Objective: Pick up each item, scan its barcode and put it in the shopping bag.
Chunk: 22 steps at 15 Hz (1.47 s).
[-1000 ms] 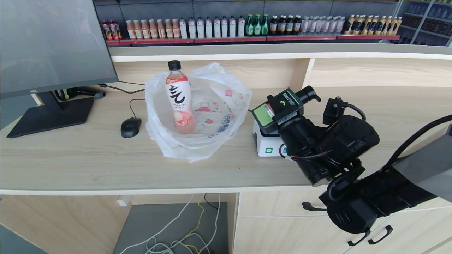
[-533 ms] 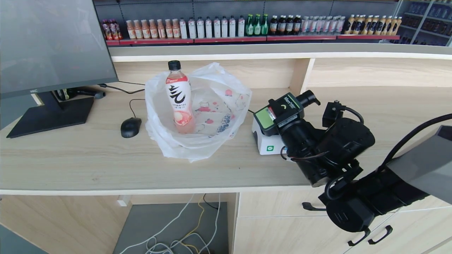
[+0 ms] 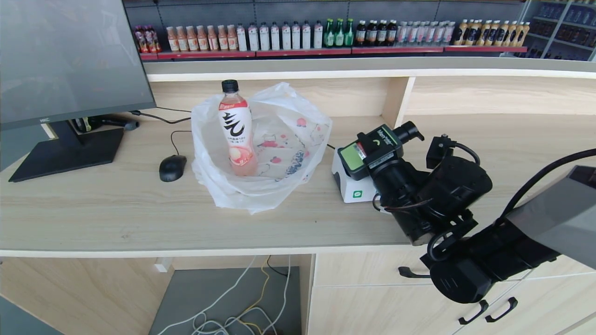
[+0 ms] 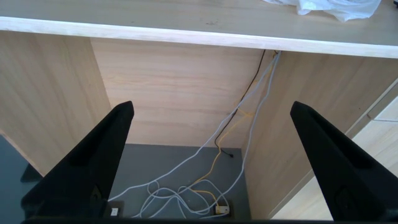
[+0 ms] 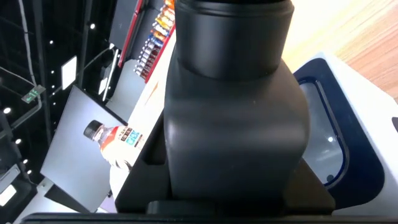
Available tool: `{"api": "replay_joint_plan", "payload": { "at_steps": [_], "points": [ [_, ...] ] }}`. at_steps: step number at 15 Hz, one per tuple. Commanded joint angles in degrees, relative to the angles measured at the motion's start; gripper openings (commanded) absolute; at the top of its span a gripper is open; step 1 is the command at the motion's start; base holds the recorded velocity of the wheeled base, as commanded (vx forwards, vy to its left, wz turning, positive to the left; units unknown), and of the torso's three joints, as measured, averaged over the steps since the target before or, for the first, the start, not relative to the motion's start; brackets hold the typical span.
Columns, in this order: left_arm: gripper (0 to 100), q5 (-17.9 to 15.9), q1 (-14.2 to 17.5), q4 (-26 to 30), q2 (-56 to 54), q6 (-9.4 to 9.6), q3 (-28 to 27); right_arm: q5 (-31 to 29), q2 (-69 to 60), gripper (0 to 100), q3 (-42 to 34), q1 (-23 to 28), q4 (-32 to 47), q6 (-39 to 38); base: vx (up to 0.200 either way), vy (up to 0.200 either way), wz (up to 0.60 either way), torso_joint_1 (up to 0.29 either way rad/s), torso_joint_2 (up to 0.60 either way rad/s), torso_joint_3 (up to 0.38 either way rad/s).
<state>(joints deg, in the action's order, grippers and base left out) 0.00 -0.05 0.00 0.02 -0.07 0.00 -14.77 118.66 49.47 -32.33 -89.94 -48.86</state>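
Standing in the shopping bag [image 3: 210, 156], pink bottle [image 3: 237, 135]; right hand [image 3: 381, 162] pinches black bottle [image 3: 372, 146], left hand [image 4: 211, 112] spread.

On the counter [image 3: 116, 209], the monitor [image 3: 70, 56] stands in the upper left of the frame, and the mouse [image 3: 172, 168] lies to its lower right. The shopping bag [image 3: 309, 123] sits at the centre, with a bottle [image 3: 237, 130] upright inside it. Just right of the bag is the scanner [image 3: 347, 188]. The item [image 3: 370, 149] in the right gripper [image 3: 379, 160] is just above the scanner. A drinks shelf [image 3: 326, 35] runs along the top, behind the counter.
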Motion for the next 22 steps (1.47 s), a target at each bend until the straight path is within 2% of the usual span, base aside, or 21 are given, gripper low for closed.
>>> {"api": "replay_joint_plan", "payload": {
  "at_steps": [1,22],
  "points": [
    [100,0.0,0.0,0.0,0.0,-0.01,0.0,0.0,0.0,0,-0.1,0.0,-0.1,0.0,0.000,0.000,0.00,0.000,0.00,0.000],
    [100,0.0,0.0,0.0,0.0,-0.01,0.0,0.2,-1.4,0,-0.2,0.3,-0.1,1.6,0.000,0.000,0.00,0.000,0.00,0.000]
  ]
}}
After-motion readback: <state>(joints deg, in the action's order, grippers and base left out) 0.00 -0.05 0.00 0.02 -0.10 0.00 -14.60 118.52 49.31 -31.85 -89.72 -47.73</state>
